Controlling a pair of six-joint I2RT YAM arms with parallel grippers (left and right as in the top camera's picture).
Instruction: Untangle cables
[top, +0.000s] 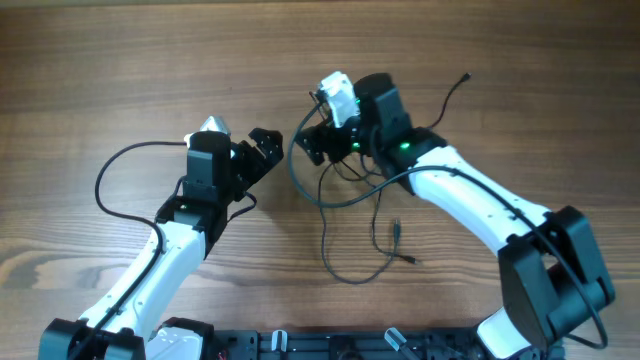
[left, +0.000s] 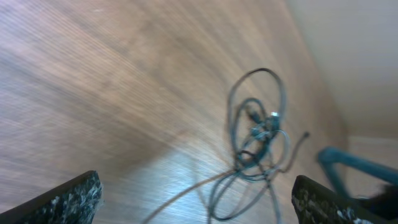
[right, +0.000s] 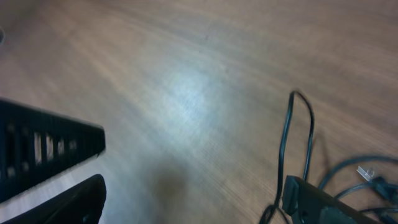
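The cables (top: 326, 235) are thin black cords in a loose tangle on the wooden table, under and just in front of my right arm. Their loops trail toward the front, and small plug ends (top: 397, 228) lie to the right. In the left wrist view the tangle (left: 258, 134) lies ahead of my open left gripper (left: 196, 205), apart from it. My left gripper (top: 268, 150) sits just left of the tangle. My right gripper (top: 312, 140) hovers at the tangle's back left edge. It is open (right: 193, 202), with a cable loop (right: 297, 124) beside its right finger and a whitish plug (right: 364, 173) at far right.
A thicker black arm wire (top: 115, 175) loops out left of my left arm. One cable end (top: 465, 77) points toward the back right. My left gripper shows as a dark bar (right: 43, 149) in the right wrist view, close to my right gripper.
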